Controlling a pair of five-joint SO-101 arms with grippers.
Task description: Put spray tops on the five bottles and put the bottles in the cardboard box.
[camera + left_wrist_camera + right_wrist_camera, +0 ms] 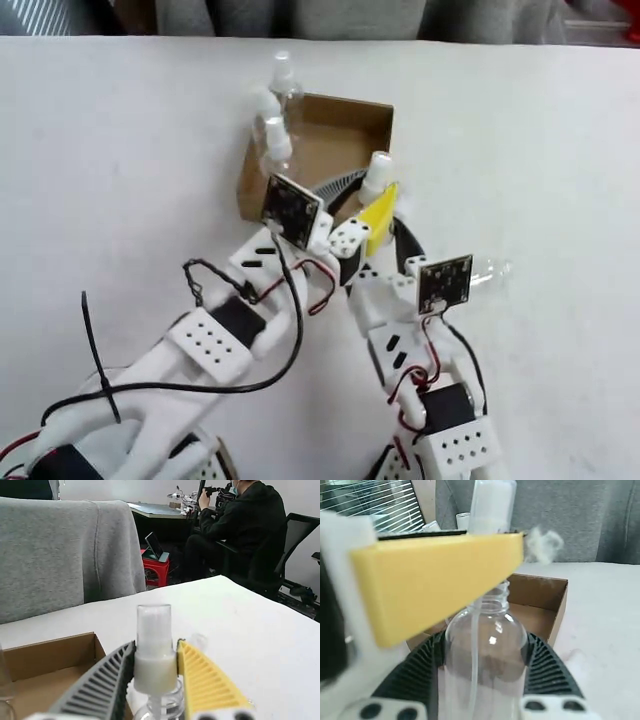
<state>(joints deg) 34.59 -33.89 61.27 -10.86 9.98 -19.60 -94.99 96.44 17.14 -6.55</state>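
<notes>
Starting with the cardboard box (pixel 340 140), we see three capped bottles (pixel 272 135) standing at its 10 o'clock corner. At its 4 o'clock edge our right gripper (pixel 485 645) pinches an upright bottle (pixel 485 665), while our left gripper (pixel 156 647) clamps the spray top (pixel 155 670) over its neck

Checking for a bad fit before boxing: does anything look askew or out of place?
The spray top, pinched in the left gripper, is not seated: it sits raised above the bottle, whose bare neck threads show beneath it, tube already inside. It looks upright, so mid-assembly rather than a fault.
</notes>
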